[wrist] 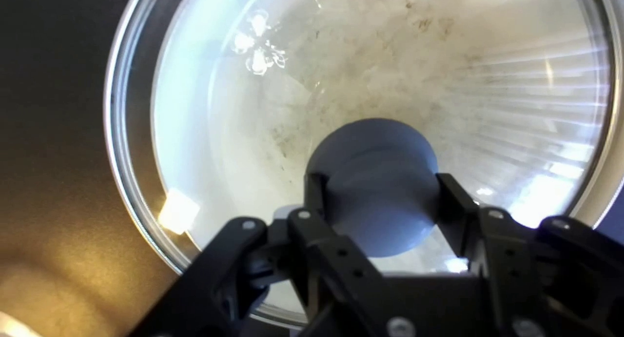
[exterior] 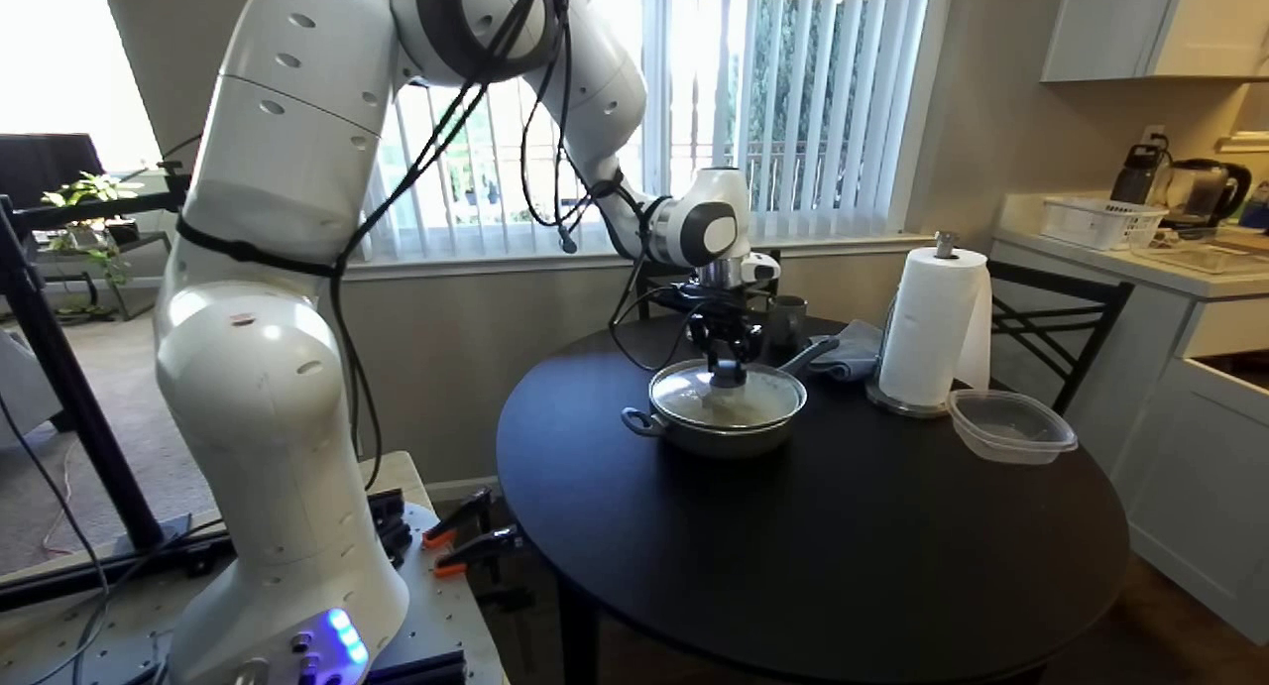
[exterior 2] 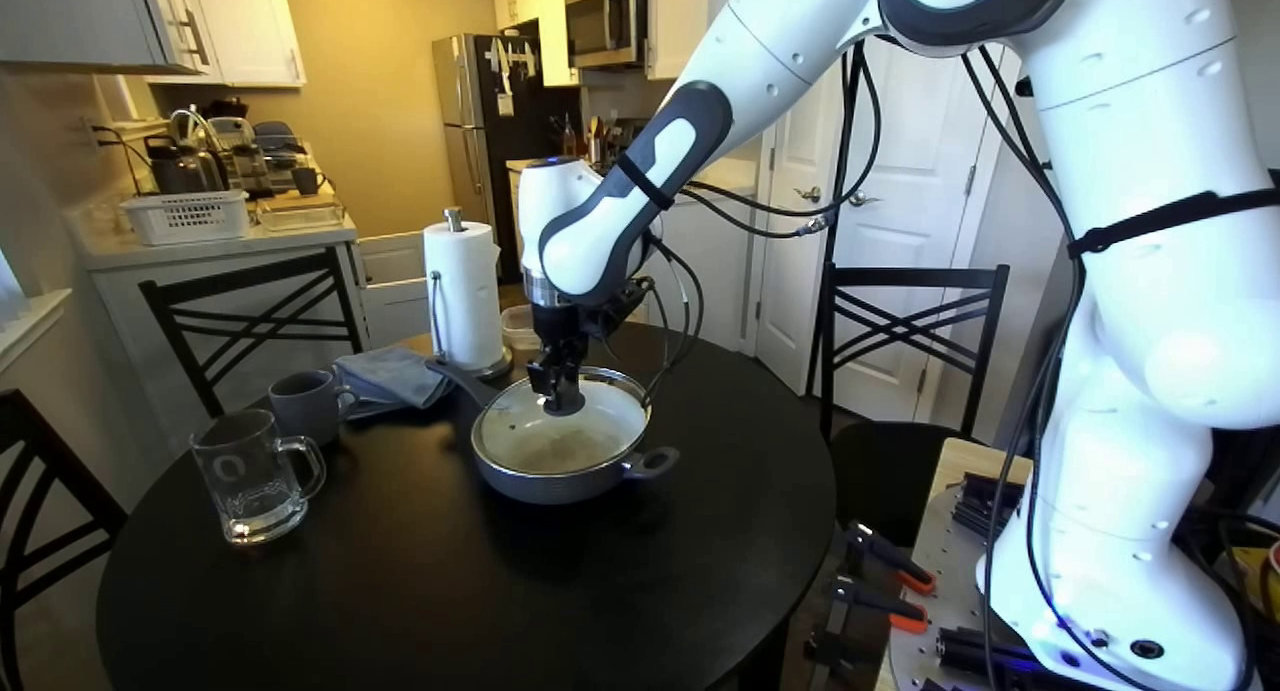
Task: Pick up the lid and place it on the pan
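The transparent glass lid (exterior: 679, 396) with its metal rim lies level over the pan (exterior: 729, 443) in both exterior views, at or just above the pan's rim; any small gap is too fine to tell. The lid (exterior 2: 515, 436) nearly covers the pan (exterior 2: 555, 488) there. My gripper (exterior: 727, 358) is over the lid's middle, pointing down; it also shows in an exterior view (exterior 2: 560, 386). In the wrist view, my gripper (wrist: 378, 193) has both fingers against the sides of the dark round knob (wrist: 380, 229). The pan's rim shows past the lid at the right there.
A paper towel roll (exterior: 930, 328), a plastic container (exterior: 1011, 429) and a folded cloth (exterior 2: 398, 376) are near the pan's long handle (exterior 2: 462, 379). A glass mug (exterior 2: 245, 486) and a grey mug (exterior 2: 303, 409) stand on the dark round table (exterior 2: 400, 591). Cables hang by the wrist.
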You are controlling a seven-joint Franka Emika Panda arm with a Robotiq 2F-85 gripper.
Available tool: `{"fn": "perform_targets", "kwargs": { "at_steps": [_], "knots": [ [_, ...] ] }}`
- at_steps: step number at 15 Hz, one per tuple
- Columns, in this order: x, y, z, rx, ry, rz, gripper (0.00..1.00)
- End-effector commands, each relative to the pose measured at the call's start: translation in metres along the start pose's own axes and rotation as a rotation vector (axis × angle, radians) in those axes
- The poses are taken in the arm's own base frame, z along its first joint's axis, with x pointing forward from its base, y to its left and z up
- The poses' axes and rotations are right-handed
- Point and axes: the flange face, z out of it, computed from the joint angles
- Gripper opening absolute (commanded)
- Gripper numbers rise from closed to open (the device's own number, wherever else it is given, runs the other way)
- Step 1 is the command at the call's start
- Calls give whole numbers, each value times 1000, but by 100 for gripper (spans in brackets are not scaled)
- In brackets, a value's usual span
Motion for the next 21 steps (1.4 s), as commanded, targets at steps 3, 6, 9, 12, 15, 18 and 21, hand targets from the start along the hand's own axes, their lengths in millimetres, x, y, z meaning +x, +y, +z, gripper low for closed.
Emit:
{"fn": "perform_targets", "kwargs": {
  "at_steps": [3,6,9,12,15,18,21],
  "knots": [
    [1,19,-4,36,18,67,33],
    [2,22,-5,50,21,86,33],
    [3,19,-6,61,24,88,33],
    [4,15,-7,67,24,85,33],
    [4,13,-7,76,23,84,33],
    [4,13,-6,79,22,86,33],
    [3,13,-5,69,18,91,48]
  ]
}}
